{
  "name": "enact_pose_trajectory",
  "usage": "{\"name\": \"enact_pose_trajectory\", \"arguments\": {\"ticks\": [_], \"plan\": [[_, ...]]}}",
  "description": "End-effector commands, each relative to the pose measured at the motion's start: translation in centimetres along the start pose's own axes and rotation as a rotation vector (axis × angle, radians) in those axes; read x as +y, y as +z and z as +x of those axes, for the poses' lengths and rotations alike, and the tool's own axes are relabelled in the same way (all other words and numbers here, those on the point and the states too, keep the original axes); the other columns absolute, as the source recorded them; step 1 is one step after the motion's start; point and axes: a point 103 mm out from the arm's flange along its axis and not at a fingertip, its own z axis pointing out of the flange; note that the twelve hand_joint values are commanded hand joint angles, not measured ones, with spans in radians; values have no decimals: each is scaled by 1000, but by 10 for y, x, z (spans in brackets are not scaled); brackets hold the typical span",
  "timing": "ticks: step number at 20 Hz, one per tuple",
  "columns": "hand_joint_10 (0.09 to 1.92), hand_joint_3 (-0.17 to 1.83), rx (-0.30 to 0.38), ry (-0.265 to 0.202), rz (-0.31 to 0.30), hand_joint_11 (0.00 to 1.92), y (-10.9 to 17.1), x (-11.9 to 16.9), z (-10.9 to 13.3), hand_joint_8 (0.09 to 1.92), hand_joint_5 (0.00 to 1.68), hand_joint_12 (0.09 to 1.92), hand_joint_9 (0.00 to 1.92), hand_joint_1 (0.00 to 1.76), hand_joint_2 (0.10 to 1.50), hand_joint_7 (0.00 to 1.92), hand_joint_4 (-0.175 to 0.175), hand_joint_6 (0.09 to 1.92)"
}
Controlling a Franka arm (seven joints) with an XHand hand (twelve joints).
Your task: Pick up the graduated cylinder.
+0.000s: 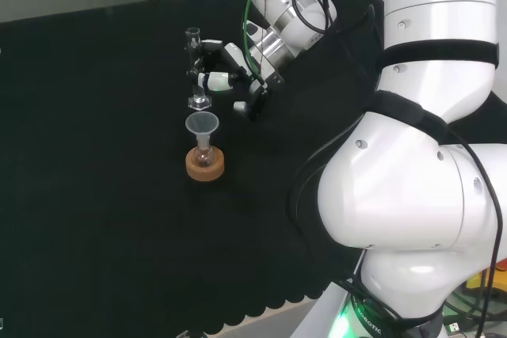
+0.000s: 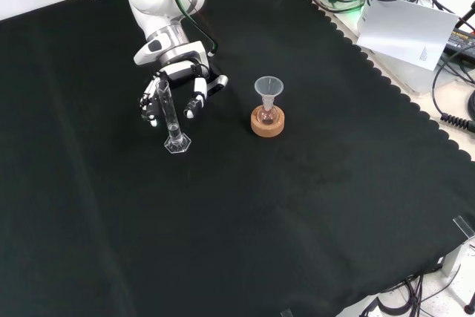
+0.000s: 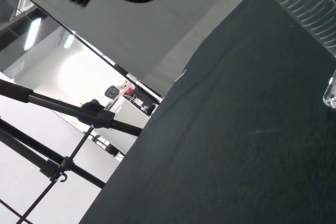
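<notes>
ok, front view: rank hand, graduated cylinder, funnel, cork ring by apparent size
1. hand, largest
2. graduated cylinder, tall but thin
3. cork ring and funnel, look about alike, so not ranked against each other

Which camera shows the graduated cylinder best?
The front view: the graduated cylinder stands whole, from top to base, beside the hand. The head view shows it smaller, partly behind the fingers. The wrist view catches just a blurred, marked piece.

A black cloth with a scalloped edge (image 2: 415, 120) covers the bench. Beyond its far side, a white sheet of paper (image 2: 407, 29) lies among black cables (image 2: 454, 83); black tripod legs (image 3: 58, 109) stand in the bright room.
</notes>
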Motion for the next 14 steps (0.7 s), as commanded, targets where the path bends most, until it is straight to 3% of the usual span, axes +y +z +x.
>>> {"name": "enact_pose_trajectory", "arguments": {"ticks": [1,14], "plan": [[391,505,8,0,4,703,-2,1,0,606,679,1113,902,988,743,616,-28,369],[346,530,11,-3,-11,779,3,7,2,602,698,1070,960,1040,773,655,-23,479]]}}
